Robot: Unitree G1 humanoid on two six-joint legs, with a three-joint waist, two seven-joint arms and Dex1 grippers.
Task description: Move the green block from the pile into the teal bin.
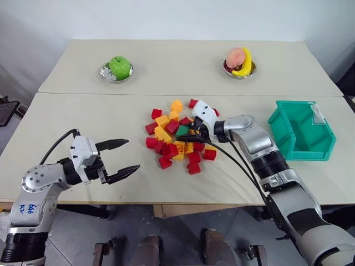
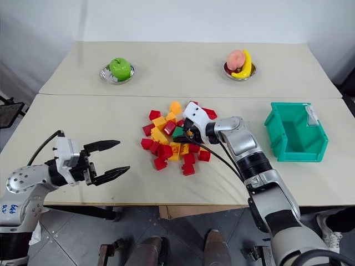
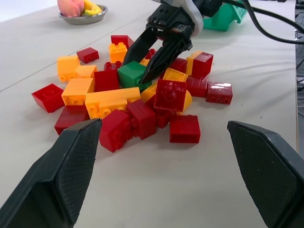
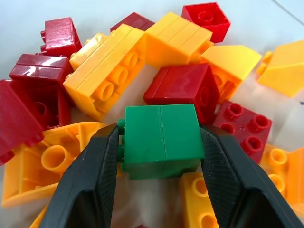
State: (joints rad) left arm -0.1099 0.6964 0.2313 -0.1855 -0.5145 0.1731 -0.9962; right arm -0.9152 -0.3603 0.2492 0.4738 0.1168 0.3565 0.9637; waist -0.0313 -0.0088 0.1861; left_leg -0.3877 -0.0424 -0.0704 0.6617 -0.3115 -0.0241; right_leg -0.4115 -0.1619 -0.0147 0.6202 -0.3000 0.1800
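right gripper (image 4: 159,142) clamped on the green block (image 4: 161,140) in the pile (image 1: 177,136), grasp step; next lift clear, carry to teal bin (image 1: 327,145).

pile (image 1: 176,136) mid-table, bin (image 1: 302,131) to its right, two bowls (image 1: 115,72) behind

Two beige tables (image 1: 83,119) pushed together before a white wall (image 1: 166,16), perhaps grey floor (image 1: 183,221) beneath.
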